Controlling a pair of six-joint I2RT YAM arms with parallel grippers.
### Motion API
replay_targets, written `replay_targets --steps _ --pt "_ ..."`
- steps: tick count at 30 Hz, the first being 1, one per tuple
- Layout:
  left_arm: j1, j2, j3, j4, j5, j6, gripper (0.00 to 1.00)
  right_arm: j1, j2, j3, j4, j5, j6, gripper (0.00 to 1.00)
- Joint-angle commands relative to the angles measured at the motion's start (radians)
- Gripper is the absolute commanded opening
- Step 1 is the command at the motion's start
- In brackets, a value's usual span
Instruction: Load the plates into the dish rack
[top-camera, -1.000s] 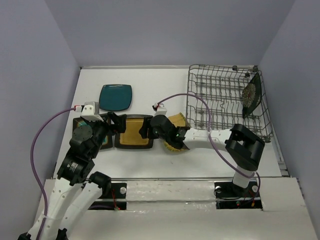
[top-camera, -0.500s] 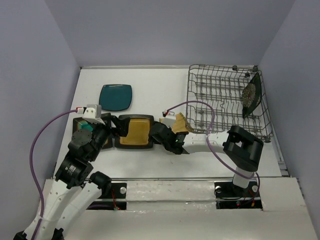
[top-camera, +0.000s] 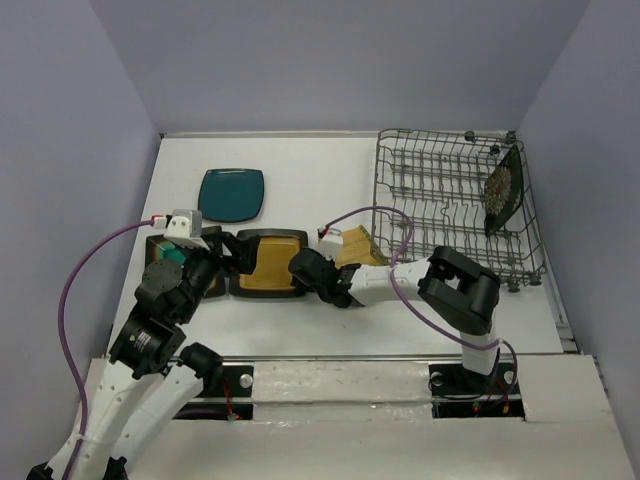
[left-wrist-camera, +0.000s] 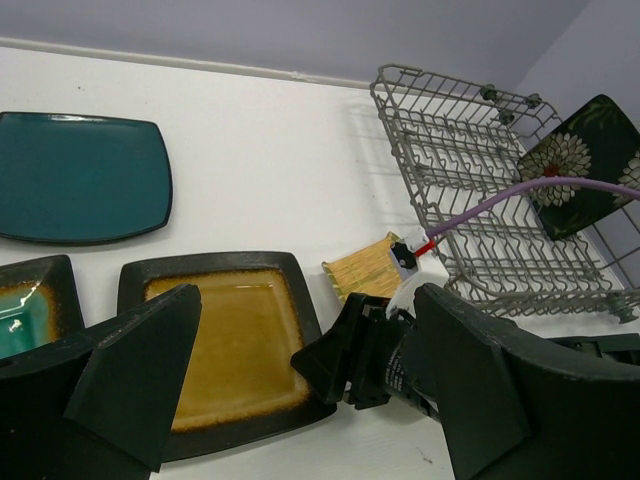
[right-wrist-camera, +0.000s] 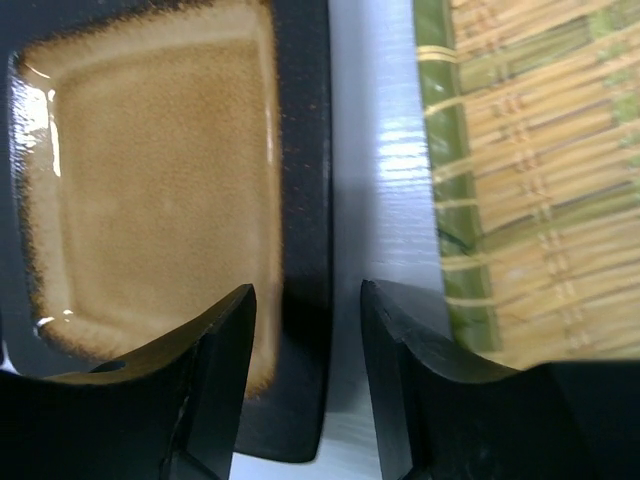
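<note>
The dark-rimmed mustard plate (top-camera: 270, 262) lies flat at table centre. My right gripper (top-camera: 303, 268) is open, low at its right rim. In the right wrist view (right-wrist-camera: 308, 330) one finger is over the mustard glaze (right-wrist-camera: 150, 170) and the other over the table. The yellow ribbed plate (top-camera: 358, 245) lies just right of it. My left gripper (top-camera: 232, 255) is open and empty over the mustard plate's left side. The plain teal plate (top-camera: 231, 194) lies behind. The dark-rimmed teal plate (left-wrist-camera: 25, 305) is mostly under my left arm. The black flower plate (top-camera: 503, 190) stands in the dish rack (top-camera: 430, 190).
The rack fills the far right of the table, against the right wall. Purple cables loop from both wrists; the right one arches in front of the rack (left-wrist-camera: 500, 200). White table shows behind the plates and in front of them.
My right gripper has come down to the mustard plate's right rim. The left arm has shifted only slightly.
</note>
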Motion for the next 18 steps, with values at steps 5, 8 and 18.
replay_targets --steps 5,8,18 --pt "-0.006 0.007 0.001 0.022 -0.005 0.012 0.99 0.008 0.061 -0.004 0.068 0.051 0.091 0.46" --pt "-0.004 0.011 0.002 0.021 -0.008 0.012 0.99 0.008 0.064 -0.024 0.099 0.055 0.100 0.41" --pt "0.014 0.022 0.002 0.022 0.001 0.009 0.99 -0.001 0.071 -0.107 0.189 0.021 0.133 0.17"
